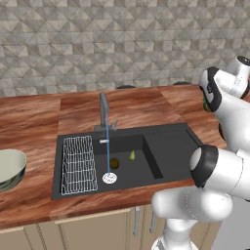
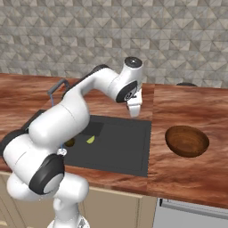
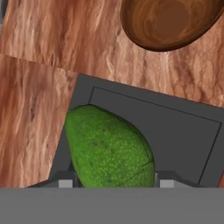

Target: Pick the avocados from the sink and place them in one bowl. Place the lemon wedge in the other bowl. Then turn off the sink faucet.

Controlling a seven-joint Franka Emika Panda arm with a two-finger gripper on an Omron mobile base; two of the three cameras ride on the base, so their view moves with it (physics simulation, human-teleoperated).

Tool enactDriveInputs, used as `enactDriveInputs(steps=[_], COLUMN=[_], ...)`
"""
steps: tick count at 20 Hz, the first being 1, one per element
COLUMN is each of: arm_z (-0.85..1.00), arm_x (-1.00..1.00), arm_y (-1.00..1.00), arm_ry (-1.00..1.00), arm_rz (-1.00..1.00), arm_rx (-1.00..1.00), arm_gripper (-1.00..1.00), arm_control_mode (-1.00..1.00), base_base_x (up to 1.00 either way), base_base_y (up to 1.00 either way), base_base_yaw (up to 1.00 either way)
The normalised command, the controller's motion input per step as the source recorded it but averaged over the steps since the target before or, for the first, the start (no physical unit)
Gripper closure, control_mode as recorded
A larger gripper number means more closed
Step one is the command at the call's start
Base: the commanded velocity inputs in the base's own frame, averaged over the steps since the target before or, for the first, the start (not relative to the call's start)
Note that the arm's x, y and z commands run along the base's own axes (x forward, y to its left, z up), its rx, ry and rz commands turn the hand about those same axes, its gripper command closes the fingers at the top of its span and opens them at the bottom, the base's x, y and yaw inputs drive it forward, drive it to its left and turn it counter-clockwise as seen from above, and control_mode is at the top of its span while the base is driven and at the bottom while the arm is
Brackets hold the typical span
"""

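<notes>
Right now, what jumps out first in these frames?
The bright green avocado looms large in the hand view, held between the end effector's jaws above the sink. The brown bowl waits empty on the counter to the right. Water still streams from the faucet onto the drain, near the dark avocado and lemon wedge.

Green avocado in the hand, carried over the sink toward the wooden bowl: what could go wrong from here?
1. The green avocado sits between the hand's fingertips above the sink; a slip would probably drop it onto the drainboard or the counter by it.
2. The wooden bowl is shallow; a high release might let the fruit roll out onto the counter.
3. Water runs from the faucet; the dark avocado and lemon wedge are likely wet and slippery.
</notes>
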Motion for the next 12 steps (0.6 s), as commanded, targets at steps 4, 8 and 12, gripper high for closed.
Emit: enactDriveInputs(steps=[4,8,12], arm_z=[-0.11,-0.05,-0.16], arm_x=[-0.03,0.0,0.0], arm_y=[-0.39,-0.13,-0.01], arm_ry=[0.0,0.0,0.0], arm_rz=[0.0,0.0,0.0], arm_rx=[-0.07,-0.16,-0.23], arm_gripper=[1.0,1.0,1.0], arm_control_mode=[-1.0,-1.0,-1.0], base_base_x=[0.0,0.0,0.0], base_base_y=[0.0,0.0,0.0], base_base_yaw=[0.0,0.0,0.0])
